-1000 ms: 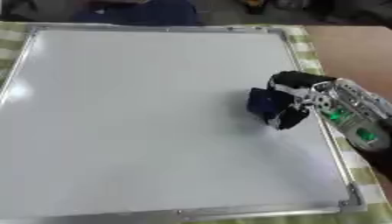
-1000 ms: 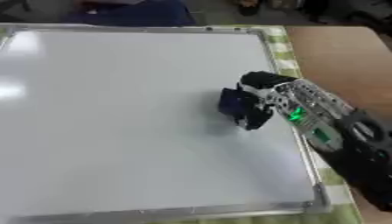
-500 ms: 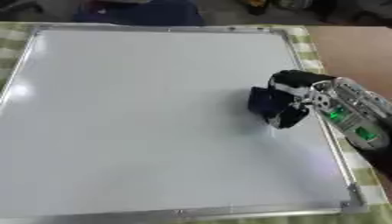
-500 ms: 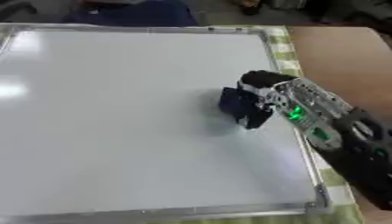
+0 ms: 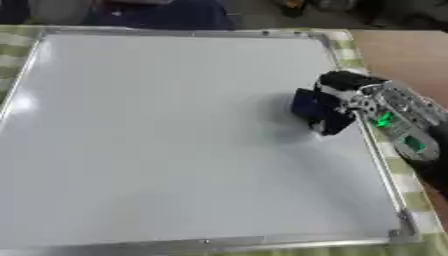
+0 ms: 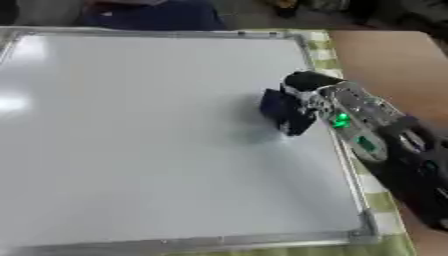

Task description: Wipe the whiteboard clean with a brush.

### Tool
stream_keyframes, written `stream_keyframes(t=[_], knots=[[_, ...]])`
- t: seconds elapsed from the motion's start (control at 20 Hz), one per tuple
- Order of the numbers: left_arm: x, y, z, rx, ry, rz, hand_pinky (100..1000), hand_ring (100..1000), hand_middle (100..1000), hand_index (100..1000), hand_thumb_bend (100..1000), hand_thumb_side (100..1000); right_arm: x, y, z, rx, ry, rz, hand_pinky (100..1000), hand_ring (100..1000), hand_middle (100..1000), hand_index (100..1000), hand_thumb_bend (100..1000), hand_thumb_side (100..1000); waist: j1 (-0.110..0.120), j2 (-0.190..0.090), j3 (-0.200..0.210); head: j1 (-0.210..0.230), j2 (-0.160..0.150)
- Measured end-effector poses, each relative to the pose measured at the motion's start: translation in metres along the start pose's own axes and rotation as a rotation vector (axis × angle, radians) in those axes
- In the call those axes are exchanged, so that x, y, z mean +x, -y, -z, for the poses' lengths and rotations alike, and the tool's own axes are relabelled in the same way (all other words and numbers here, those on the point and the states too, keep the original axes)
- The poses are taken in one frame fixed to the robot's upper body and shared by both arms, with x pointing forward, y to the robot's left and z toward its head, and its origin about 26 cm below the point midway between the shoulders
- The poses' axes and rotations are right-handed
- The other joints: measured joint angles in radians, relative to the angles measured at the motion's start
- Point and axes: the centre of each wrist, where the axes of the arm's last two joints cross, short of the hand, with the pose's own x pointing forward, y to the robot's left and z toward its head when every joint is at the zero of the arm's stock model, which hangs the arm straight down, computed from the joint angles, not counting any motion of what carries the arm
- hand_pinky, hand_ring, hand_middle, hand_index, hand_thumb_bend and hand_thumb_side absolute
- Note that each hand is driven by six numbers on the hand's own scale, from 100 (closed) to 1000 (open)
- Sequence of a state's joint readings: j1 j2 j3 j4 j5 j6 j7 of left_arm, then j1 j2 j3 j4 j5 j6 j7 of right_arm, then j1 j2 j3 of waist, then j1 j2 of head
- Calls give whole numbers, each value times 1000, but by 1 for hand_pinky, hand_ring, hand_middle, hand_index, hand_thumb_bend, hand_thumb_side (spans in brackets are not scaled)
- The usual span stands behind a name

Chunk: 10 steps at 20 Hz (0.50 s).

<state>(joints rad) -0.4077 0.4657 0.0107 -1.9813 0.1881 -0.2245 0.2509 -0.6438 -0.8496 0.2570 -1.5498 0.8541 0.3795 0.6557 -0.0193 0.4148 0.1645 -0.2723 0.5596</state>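
The right hand (image 5: 350, 97) comes in from the right side and its dark fingers (image 5: 332, 120) are curled round a dark blue brush (image 5: 306, 106), which sits against the whiteboard (image 5: 157, 140) just ahead of the fingertips. A green light glows on the silver wrist behind the fingers.

The whiteboard fills most of the view. Its surface is pale grey-white and shows no marks anywhere around the fingers; a soft glare spot lies far to their left, near the board's left edge. A thin silver frame (image 5: 262, 243) runs round it, and the frame's right rail passes just under the hand, behind the fingers.

The board lies on a green-and-white checked cloth (image 6: 385, 200), which shows as a narrow strip beyond the right rail and along the near edge. Farther right of the hand, the bare brown worktop (image 6: 394, 60) is visible. Beyond the board's far edge, well away from the fingers, something dark blue (image 5: 166, 14) shows in the room, too blurred to make out. The left hand shows in neither view.
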Motion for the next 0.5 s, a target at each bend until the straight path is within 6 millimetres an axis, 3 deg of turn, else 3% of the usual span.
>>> stream_keyframes(t=[0.5], knots=[[0, 0, 0, 1, 1, 0, 686, 858, 803, 854, 235, 1000, -17, -1, 9, -25, -83, 11, 415, 558, 346, 145, 100, 100, 0, -1, -5, 0, 0]])
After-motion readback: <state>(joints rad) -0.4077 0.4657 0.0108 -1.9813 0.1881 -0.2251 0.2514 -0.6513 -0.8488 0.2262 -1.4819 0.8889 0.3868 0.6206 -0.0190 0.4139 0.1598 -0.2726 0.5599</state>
